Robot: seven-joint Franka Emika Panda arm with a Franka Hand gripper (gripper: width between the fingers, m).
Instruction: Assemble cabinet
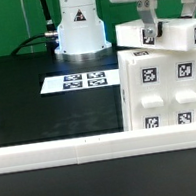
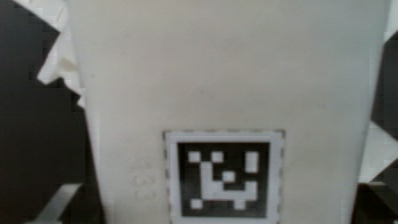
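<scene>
Nearest, I see the long low white L-shaped rail, likely a stop that squares parts. Behind it, at the exterior view's right, stands the large white plastic tagged cabinet, 1 small panel on top. My 2-finger gripper clenches that white top panel, presumably seating it. Farther back lies the marker board.

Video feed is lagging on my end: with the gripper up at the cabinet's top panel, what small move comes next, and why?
Probably a short, slow turn of the held panel about the vertical. The gripper sits at the small top panel, which lies askew above the cabinet body rather than in line. The wrist view shows only a tagged white panel close up, but the exterior view shows the fingers gripping the top panel.
</scene>
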